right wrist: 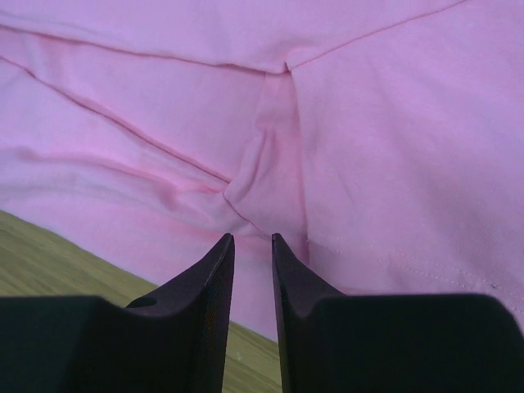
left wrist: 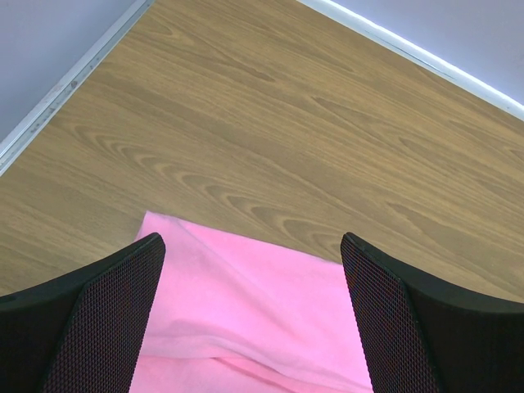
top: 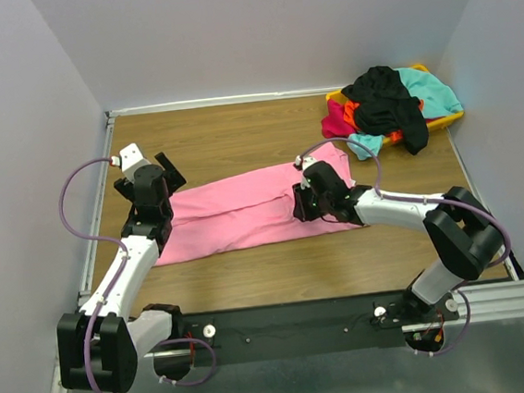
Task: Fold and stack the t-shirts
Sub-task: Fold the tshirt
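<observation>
A large bright pink t-shirt (top: 245,212) lies folded into a long band across the middle of the table. My left gripper (top: 169,173) hovers over the band's left end, its jaws spread wide and empty; the left wrist view has the pink cloth (left wrist: 246,311) between the fingers (left wrist: 106,319). My right gripper (top: 302,202) sits low on the band's right part near its front edge. In the right wrist view its jaws (right wrist: 252,237) stand a narrow gap apart over a creased fold of pink cloth (right wrist: 270,164), and nothing is pinched between them.
At the back right, a yellow bin (top: 450,121) holds a heap of other t-shirts: black (top: 382,97) on top, teal (top: 433,87), orange-red (top: 356,113) and magenta (top: 334,124). Grey walls close in the table on the left, back and right. Bare wood (top: 238,138) lies behind the pink shirt.
</observation>
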### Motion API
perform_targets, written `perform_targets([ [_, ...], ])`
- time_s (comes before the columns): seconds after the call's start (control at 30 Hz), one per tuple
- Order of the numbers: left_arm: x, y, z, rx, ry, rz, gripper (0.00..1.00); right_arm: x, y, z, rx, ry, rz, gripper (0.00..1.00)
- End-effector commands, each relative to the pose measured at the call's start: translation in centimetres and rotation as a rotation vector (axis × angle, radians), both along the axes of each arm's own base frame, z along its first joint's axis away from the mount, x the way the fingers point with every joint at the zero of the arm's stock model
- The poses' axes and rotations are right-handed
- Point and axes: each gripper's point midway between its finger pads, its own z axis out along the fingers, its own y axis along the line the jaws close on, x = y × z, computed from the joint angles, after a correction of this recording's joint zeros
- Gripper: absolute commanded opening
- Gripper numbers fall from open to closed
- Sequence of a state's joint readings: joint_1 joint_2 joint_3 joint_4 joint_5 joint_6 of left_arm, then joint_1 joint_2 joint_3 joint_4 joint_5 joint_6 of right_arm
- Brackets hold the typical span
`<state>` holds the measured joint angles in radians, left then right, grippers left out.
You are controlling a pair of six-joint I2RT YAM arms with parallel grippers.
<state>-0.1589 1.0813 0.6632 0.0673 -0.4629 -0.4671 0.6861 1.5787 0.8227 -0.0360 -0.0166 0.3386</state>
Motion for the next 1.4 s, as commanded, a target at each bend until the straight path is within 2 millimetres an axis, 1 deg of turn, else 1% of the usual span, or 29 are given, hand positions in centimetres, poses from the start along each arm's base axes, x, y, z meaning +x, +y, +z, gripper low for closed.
perform_targets([
  [0.0, 0.2, 0.5, 0.3, 0.015, -0.009, 0.020, 0.96, 0.8, 0.7, 0.4, 0.007, -0.029, 0.014, 0.32],
  [0.07, 0.2, 0.5, 0.3, 0.014, -0.009, 0.018, 0.96, 1.1, 0.0, -0.2, -0.024, -0.034, -0.022, 0.32],
  [0.3, 0.0, 0.6, 0.4, 0.014, -0.012, 0.020, 0.96, 2.2, -1.5, -0.3, -0.080, -0.065, -0.111, 0.33],
  [0.4, -0.1, 0.6, 0.4, 0.015, -0.012, 0.023, 0.96, 2.4, -2.2, -0.7, -0.113, -0.064, -0.142, 0.34],
  [0.5, -0.1, 0.6, 0.3, 0.015, -0.012, 0.021, 0.96, 2.4, -2.7, -1.3, -0.137, -0.052, -0.155, 0.34],
  [0.73, -0.2, 0.6, 0.4, 0.013, -0.014, 0.022, 0.96, 2.3, -3.6, -1.9, -0.170, -0.039, -0.174, 0.34],
  [0.9, -0.2, 0.6, 0.4, 0.013, -0.014, 0.020, 0.96, 2.1, -3.9, -2.4, -0.195, -0.030, -0.176, 0.34],
  [0.97, -0.2, 0.6, 0.4, 0.012, -0.015, 0.020, 0.96, 1.9, -4.0, -2.9, -0.208, -0.015, -0.171, 0.34],
  [1.1, -0.2, 0.6, 0.4, 0.013, -0.016, 0.022, 0.96, 1.8, -4.1, -3.9, -0.232, 0.010, -0.162, 0.30],
  [1.17, -0.3, 0.6, 0.4, 0.013, -0.016, 0.023, 0.96, 1.8, -4.2, -4.1, -0.244, 0.016, -0.166, 0.24],
  [1.27, -0.3, 0.7, 0.4, 0.013, -0.015, 0.025, 0.96, 1.9, -4.2, -3.7, -0.239, 0.012, -0.170, 0.20],
  [1.33, -0.2, 0.7, 0.4, 0.014, -0.014, 0.024, 0.96, 2.1, -3.9, -2.7, -0.222, -0.005, -0.168, 0.18],
  [1.37, -0.3, 0.7, 0.4, 0.014, -0.016, 0.026, 0.96, 2.3, -3.6, -1.9, -0.202, -0.019, -0.166, 0.13],
])
